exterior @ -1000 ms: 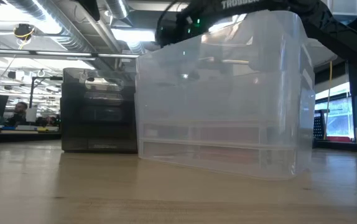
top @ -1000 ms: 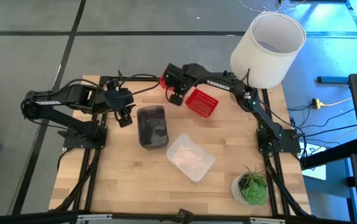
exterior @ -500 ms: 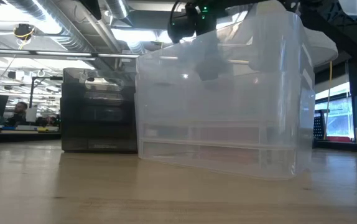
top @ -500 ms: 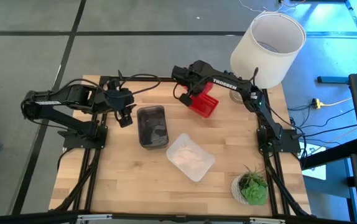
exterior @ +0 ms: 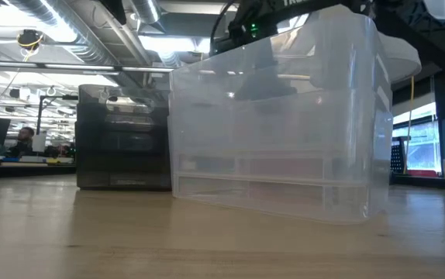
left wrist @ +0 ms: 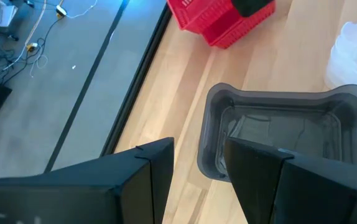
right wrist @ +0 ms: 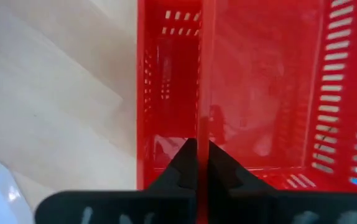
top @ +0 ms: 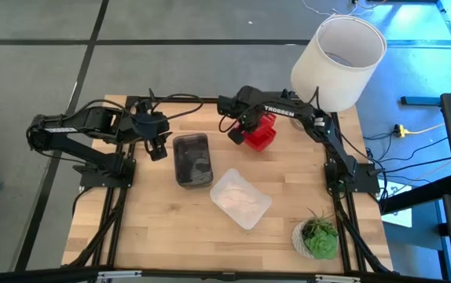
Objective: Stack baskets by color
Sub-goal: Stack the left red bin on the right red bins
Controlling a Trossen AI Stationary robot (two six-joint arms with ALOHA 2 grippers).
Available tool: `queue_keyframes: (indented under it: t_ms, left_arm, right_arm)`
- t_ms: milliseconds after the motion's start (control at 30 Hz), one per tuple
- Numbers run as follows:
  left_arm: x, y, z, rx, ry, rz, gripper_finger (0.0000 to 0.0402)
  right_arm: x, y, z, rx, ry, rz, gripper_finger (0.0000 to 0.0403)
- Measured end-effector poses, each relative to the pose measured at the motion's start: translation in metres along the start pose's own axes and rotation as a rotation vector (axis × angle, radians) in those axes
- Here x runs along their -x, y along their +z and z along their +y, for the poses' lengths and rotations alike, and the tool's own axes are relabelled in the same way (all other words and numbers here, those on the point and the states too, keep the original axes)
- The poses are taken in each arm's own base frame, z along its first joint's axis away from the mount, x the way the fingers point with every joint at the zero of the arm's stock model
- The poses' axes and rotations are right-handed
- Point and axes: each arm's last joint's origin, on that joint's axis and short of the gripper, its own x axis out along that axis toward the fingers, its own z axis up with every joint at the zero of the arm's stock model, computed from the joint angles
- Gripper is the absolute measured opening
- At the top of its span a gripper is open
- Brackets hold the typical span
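Note:
Red mesh baskets (top: 262, 131) sit at the table's far middle as one red shape; I cannot tell them apart. My right gripper (top: 238, 132) points down at their left side, shut on a red wall. A smoky grey basket (top: 192, 159) stands open side up on the table's middle. A clear basket (top: 241, 198) stands nearer, and it fills the low view (exterior: 277, 116). My left gripper (top: 157, 149) hangs open, above and just left of the grey basket (left wrist: 278, 137), touching nothing. My right gripper pinches a red basket's thin upright wall (right wrist: 200, 124) at its top edge, one finger inside the basket and one outside. The fingers come from above, pointing down. Red mesh shows on both sides of that wall; whether the held basket rests in another one I cannot tell.
A large white lampshade (top: 338, 61) stands at the far right corner, beside the right arm. A small green plant (top: 318, 236) is at the near right corner. Bare wood lies along the near left of the table.
My right gripper has carried a red basket from the far middle toward the table's right and a little nearer, over the red basket that stood there, turning its wrist until it points down. The two red shapes now overlap. My left arm has kept still.

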Motion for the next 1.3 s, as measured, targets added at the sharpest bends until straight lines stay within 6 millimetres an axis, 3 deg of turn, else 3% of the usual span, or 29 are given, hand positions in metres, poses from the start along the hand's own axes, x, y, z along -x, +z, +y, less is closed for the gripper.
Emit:
queue_keyframes:
  t_ms: [233,567,900,1133,1300]
  left_arm:
    - [0.000,0.000,0.000,-0.001,0.000,0.000,0.0133]
    - [0.000,0.000,0.000,-0.001,0.000,0.000,0.0133]
    - [0.000,0.000,0.000,0.000,0.000,0.000,0.0133]
    - [0.000,0.000,-0.002,-0.001,-0.051,0.006,0.0133]
    - [0.000,0.000,-0.002,-0.001,-0.052,0.006,0.0133]
  right_arm:
    - [0.000,-0.004,0.007,0.017,-0.005,0.000,0.0000]
    - [0.034,-0.005,0.018,0.025,0.028,-0.141,0.0000]
    - [0.043,-0.023,0.040,0.107,0.037,-0.164,0.0000]
    - [0.078,-0.044,0.029,0.090,0.018,-0.282,0.0000]
    - [0.079,-0.065,0.016,0.041,-0.059,-0.285,0.0000]
